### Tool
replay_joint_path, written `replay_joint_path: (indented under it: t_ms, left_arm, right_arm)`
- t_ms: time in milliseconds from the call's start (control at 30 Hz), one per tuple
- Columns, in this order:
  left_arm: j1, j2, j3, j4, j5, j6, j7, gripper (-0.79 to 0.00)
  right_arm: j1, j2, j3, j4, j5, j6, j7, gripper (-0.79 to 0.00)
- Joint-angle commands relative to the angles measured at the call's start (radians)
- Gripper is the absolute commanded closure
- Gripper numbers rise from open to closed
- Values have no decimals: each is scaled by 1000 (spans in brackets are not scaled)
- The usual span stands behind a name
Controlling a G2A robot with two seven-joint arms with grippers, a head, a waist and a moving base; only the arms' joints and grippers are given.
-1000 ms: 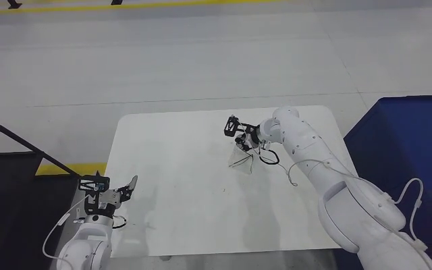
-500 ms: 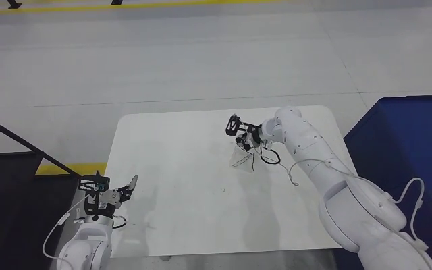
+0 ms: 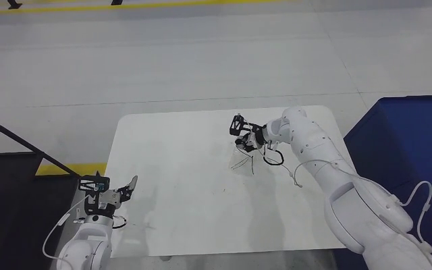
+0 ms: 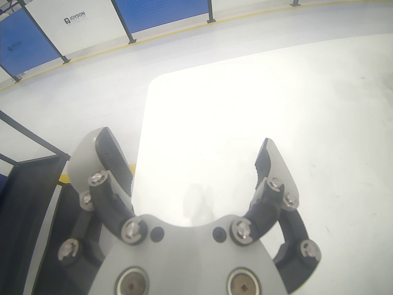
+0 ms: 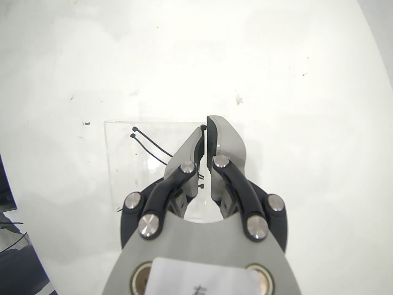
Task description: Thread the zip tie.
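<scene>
The right gripper [image 5: 205, 129] pinches the edge of the clear tray [image 5: 120, 170], where zip ties [image 5: 147, 145] lie. The left gripper [image 4: 190, 161] hangs wide and empty, so threading seems not yet begun

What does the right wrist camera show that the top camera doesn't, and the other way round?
Right wrist view: the right tool is closed on the edge of the clear tray, pinched at its fingertips. Zip ties lie on the clear tray.
Top view: the whole white table, with the left tool off by the near corner on the robot's left.
Both: the right tool holding the tray above the table.
</scene>
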Motion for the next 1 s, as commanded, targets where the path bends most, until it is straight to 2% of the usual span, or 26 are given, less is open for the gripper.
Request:
replay_joint_path:
  t_ms: [0, 100, 133, 200, 233, 267, 300, 333, 367, 400, 500, 667, 767, 900, 967]
  left_arm:
    - [0, 0, 0, 0, 0, 0, 0, -785]
    - [0, 0, 0, 0, 0, 0, 0, -785]
    - [0, 0, 0, 0, 0, 0, 0, -785]
    - [0, 0, 0, 0, 0, 0, 0, -785]
    - [0, 0, 0, 0, 0, 0, 0, -785]
    - [0, 0, 0, 0, 0, 0, 0, -785]
    - [0, 0, 0, 0, 0, 0, 0, -785]
    - [0, 0, 0, 0, 0, 0, 0, -785]
    - [0, 0, 0, 0, 0, 0, 0, -785]
    - [0, 0, 0, 0, 0, 0, 0, -785]
    - [0, 0, 0, 0, 0, 0, 0, -785]
    - [0, 0, 0, 0, 0, 0, 0, -785]
    - [0, 0, 0, 0, 0, 0, 0, -785]
    - [0, 0, 0, 0, 0, 0, 0, -785]
    - [0, 0, 0, 0, 0, 0, 0, -785]
  right_arm:
    - [-1, 6, -6, -13, 43, 0, 45, -6]
    - [0, 16, -18, -34, 98, 0, 104, -34]
    - [0, 19, -22, -41, 112, 0, 120, -71]
    - [0, 26, -32, -60, 135, 0, 145, -34]
    - [0, 29, -36, -68, 143, 0, 151, -46]
    - [1, 33, -42, -78, 145, 0, 156, -71]
    - [2, 37, -46, -84, 146, 0, 157, -151]
    - [2, 40, -51, -93, 145, 0, 153, -154]
    - [2, 44, -55, -102, 144, 0, 143, -111]
    - [2, 49, -59, -112, 139, 0, 132, -105]
    - [-2, 61, -76, -142, 116, 0, 105, -169]
    - [-6, 73, -114, -198, 109, 0, 116, -188]
    - [-12, 79, -142, -214, 139, 0, 168, -191]
    - [-10, 82, -164, -222, 260, 0, 279, -197]
    - [-1, 85, -177, -223, 308, 0, 324, -145]
